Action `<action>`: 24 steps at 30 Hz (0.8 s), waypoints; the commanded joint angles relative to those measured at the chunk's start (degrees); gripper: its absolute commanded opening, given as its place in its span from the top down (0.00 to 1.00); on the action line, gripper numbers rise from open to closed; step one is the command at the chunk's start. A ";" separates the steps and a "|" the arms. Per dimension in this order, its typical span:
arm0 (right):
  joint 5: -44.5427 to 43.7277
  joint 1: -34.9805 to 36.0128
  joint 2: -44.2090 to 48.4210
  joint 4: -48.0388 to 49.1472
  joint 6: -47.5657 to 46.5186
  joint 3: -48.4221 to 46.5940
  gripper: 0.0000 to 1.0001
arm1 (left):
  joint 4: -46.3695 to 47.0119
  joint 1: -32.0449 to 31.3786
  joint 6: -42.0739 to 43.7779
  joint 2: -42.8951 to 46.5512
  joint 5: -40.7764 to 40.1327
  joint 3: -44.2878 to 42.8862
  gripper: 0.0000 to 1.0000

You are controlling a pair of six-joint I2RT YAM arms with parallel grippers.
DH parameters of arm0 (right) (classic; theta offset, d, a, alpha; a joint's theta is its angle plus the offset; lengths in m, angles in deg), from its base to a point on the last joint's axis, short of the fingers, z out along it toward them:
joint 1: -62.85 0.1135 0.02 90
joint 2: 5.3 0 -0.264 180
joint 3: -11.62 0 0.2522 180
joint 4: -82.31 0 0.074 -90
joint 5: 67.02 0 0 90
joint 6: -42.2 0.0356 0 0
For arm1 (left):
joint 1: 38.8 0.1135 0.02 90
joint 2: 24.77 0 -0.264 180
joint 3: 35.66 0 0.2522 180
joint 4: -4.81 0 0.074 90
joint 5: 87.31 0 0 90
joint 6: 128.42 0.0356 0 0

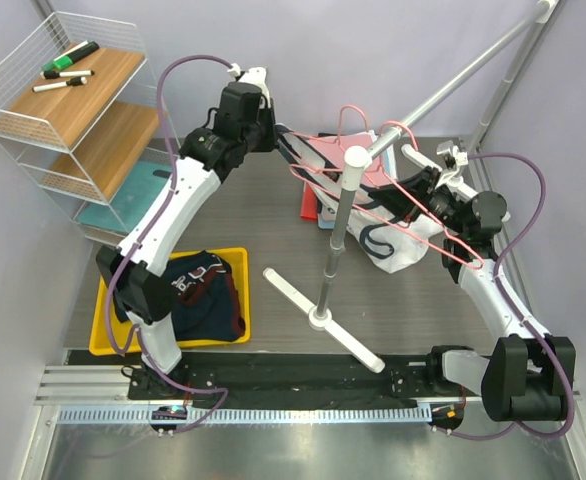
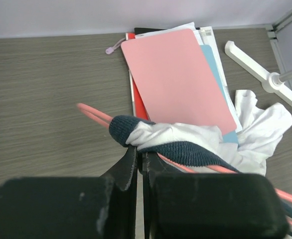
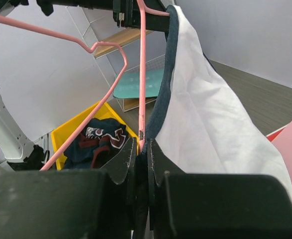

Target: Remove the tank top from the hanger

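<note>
The white tank top (image 1: 398, 245) with navy trim hangs bunched on the table side of a pink wire hanger (image 1: 345, 109) stretched between my two arms. My left gripper (image 1: 276, 135) is shut on the navy strap edge (image 2: 136, 130), with the hanger wire (image 2: 93, 113) passing through the strap. The white cloth (image 2: 265, 124) trails onto the table. My right gripper (image 1: 408, 185) is shut on the hanger wire (image 3: 142, 74), right beside the navy trim; the tank top (image 3: 211, 124) drapes along its right side.
A white stand with a pole (image 1: 338, 230) and a cross base (image 1: 323, 318) sits mid-table. Pink and blue folders (image 2: 178, 74) lie under the garment. A yellow bin (image 1: 108, 340) holds dark clothes (image 1: 208, 290). A wire shelf (image 1: 63, 100) stands at far left.
</note>
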 commanded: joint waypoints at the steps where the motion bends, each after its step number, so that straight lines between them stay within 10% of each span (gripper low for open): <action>1: 1.86 0.43 2.56 1.09 -2.85 1.06 0.99 | -0.54 2.90 1.04 2.97 -3.14 -3.71 1.00; 24: 1.42 0.43 1.33 11.36 4.61 3.09 0.99 | -7.13 11.43 -2.83 -2.82 -0.94 -8.72 0.99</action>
